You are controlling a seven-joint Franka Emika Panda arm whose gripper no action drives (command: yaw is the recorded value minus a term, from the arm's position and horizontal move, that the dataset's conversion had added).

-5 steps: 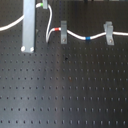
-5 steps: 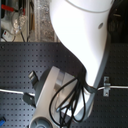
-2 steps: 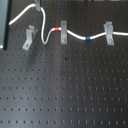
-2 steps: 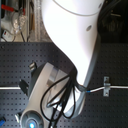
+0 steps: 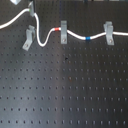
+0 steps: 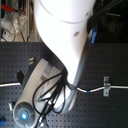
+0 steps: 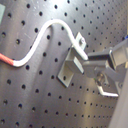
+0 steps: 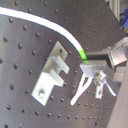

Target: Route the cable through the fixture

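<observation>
Cable runs left-right across far side of counter, through two upright clips. Fixture slants, long axis tilted, at the first exterior view's left. Claw pinches cable just beside fixture.

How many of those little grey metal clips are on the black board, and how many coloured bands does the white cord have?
Grey metal clips: 3, one slanted and two upright, in the first exterior view.
Red bands on the cord: 1.
Blue bands: 1.
Green bands: 1.
Total: 6.
</observation>
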